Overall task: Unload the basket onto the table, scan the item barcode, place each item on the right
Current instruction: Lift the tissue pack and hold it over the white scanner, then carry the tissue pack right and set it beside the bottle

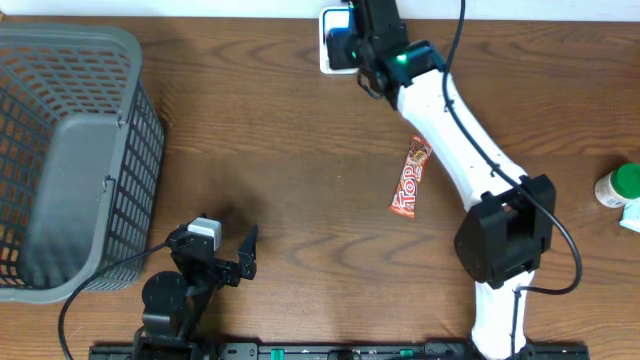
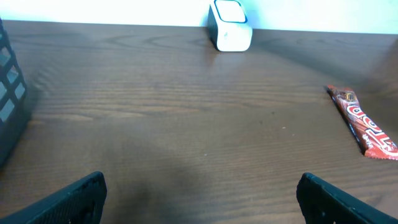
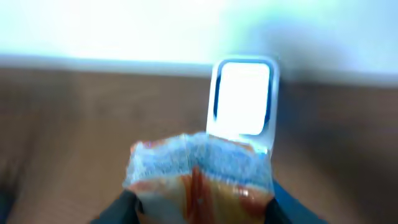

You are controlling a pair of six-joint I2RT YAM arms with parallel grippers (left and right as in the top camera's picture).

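**While the packet sits at the scanner: square it up, find the code**

As the right hand (image 3: 202,208) pinches the crinkled white-blue and orange foil packet (image 3: 199,171) by its lower end, jaws part-closed on it, the packet stands just in front of the small white box scanner with a bright window (image 3: 242,99). That's at the far edge of the brown wood-grain desk (image 1: 280,130), about midway along. The overhead agrees: right hand (image 1: 350,45) is over the scanner (image 1: 327,40).

How I'd run this step (judgement):
- Packet top only overlaps the window's lower edge. Raise it or push in so a printed face lies across the window.
- No barcode shows from the wrist view. It may be on the side facing the scanner, can't tell. If nothing reads, roll the wrist slowly and present the other face.
- Foil is crumpled, so creases and glare could break the code. Tilt slightly, hold steady, don't squeeze harder.

Left hand (image 1: 228,245): jaws wide, empty, near the front edge toward the left, beside the grey plastic mesh basket (image 1: 100,150). Leave it parked.

Writing:
- Long red candy-bar wrapper (image 1: 410,178), flat on the desk's right half, well apart from the scanner: white letters, not clearly readable.
- Packet print: blurred, unreadable.
- Scanner: no legible marking.
- Green-and-white bottle (image 1: 620,185) at the right edge: label too small to read.
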